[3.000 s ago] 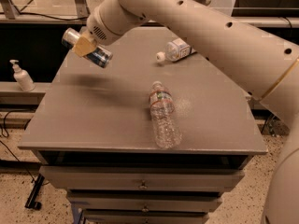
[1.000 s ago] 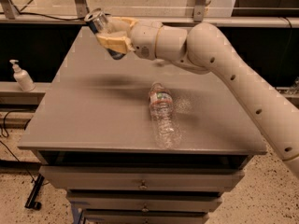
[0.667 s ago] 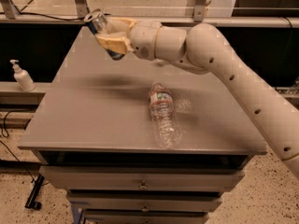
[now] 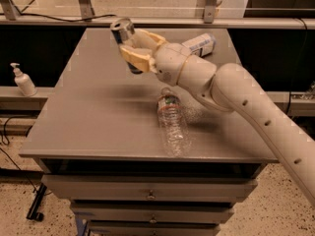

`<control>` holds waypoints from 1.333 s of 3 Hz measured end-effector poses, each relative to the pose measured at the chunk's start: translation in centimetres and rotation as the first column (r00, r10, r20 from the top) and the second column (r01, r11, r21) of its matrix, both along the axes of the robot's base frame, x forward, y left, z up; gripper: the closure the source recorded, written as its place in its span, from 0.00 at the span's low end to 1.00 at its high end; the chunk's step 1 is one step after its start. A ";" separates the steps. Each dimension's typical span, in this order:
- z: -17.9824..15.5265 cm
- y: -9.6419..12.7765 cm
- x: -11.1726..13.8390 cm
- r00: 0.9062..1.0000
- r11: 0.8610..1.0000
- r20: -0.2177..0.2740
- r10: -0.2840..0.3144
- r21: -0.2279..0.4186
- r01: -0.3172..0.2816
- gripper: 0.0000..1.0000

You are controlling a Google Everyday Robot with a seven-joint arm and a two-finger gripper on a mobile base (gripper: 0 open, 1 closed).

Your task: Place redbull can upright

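Gripper [image 4: 129,43] over far-left table [image 4: 83,117], fingers clamped on can [image 4: 122,27]. Can slightly tilted, apparently above surface. Risk: release while tilted or high; can topples, rolls toward bottle [image 4: 172,124].

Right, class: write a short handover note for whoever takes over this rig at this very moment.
Claw: shut on the redbull can, over the table in its far-left area; can nearly upright, silver top up.
Water bottle lies on its side mid-table; a second bottle lies at the far edge.
Done: can grasped.
Left: lower it onto its base, release.
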State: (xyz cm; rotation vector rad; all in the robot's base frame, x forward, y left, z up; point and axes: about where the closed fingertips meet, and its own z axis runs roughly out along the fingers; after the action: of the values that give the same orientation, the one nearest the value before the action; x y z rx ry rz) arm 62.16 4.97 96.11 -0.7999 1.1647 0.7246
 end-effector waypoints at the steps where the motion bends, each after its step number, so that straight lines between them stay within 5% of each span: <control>1: 0.4 -4.7 -1.5 0.995 0.996 0.040 -0.089 0.012 0.088 1.00; 2: 1.6 -7.3 -1.7 0.994 0.995 0.064 -0.093 -0.032 0.095 1.00; 4: 0.2 -12.8 -3.5 0.996 0.996 0.023 -0.086 -0.033 0.086 1.00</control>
State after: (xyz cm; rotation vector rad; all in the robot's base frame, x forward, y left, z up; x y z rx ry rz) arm 58.61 -7.82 96.26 -0.7792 1.1874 0.6253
